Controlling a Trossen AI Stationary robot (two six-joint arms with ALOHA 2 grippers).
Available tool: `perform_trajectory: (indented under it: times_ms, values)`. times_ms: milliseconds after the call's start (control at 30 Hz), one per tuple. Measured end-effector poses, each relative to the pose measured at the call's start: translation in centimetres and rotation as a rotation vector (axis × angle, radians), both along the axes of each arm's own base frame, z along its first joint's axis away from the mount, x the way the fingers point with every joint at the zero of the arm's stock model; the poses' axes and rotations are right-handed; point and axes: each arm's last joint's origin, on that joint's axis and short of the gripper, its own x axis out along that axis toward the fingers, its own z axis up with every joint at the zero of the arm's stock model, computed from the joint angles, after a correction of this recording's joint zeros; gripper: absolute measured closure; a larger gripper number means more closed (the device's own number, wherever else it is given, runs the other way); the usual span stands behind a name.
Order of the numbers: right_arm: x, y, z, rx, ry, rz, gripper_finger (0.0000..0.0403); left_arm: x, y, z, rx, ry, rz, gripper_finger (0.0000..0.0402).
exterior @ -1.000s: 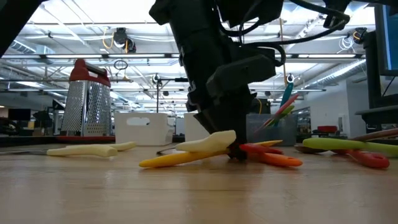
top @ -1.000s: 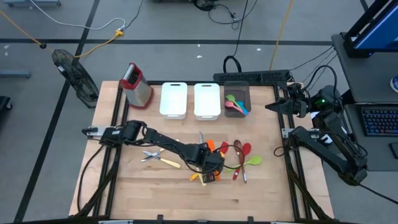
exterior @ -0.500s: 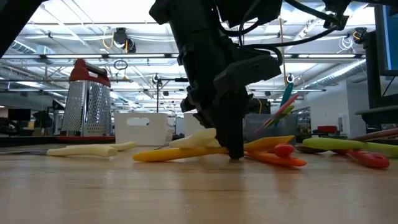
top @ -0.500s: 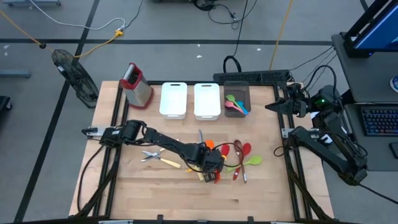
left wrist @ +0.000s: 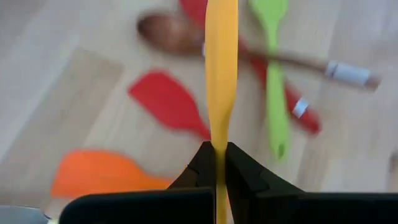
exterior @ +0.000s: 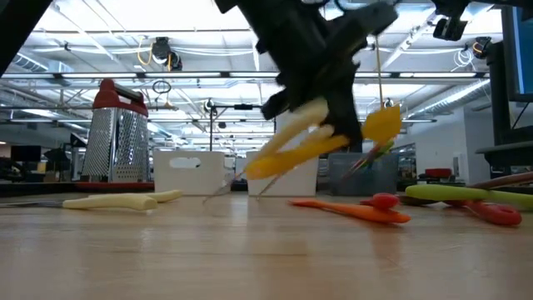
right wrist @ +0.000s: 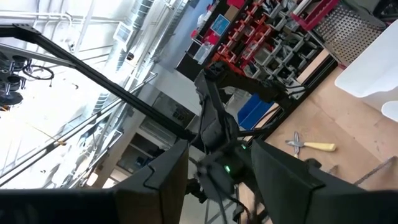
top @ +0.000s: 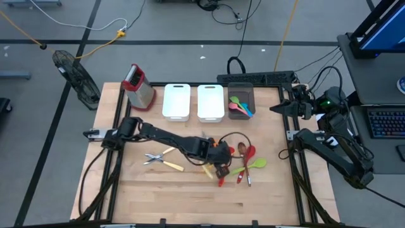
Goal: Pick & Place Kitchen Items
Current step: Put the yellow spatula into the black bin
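Yellow spatula (left wrist: 221, 74) is hanging pinched by its narrow handle in the left pincer (left wrist: 217, 163), lifted clear of the desk (top: 272, 190) at frame centre, above the red spatula (left wrist: 166, 101) and green spoon (left wrist: 273, 81). It looks light and flexible, tilting about this thin grip. Right pincer (right wrist: 214, 163) is waiting spread at the right edge.

The left arm stretches from its base at the table's left edge across to the middle, elbow low, wrist turned toward the right side. Its left gripper (top: 218, 166) hangs above the tabletop, clear of the wood in the low view, both fingers (left wrist: 202, 167) pinched tight on a thin yellow utensil (left wrist: 221, 74). The right arm sits folded at the table's right edge, off the work surface, and the right gripper (right wrist: 214, 165) points roughly level, in toward the table, with its fingers parted.
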Motion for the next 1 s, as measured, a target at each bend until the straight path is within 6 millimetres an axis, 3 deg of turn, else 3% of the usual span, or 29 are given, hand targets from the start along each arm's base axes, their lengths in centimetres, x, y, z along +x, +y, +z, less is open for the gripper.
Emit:
perform_trajectory:
  times_ms: [467,833,1000]
  values:
    - [0.0,0.1,-0.2,0.013,0.022,0.052,0.0234,1.6,3.7,6.1,-0.143,-0.396,0.102,0.0398]
    - [0.0,0.1,-0.3,-0.025,0.018,0.045,0.0234,1.1,9.0,11.5,-0.265,-0.672,0.162,0.0398]
    - [0.0,0.1,-0.3,-0.032,0.017,0.043,0.0234,0.9,12.0,12.8,-0.342,-0.768,0.215,0.0398]
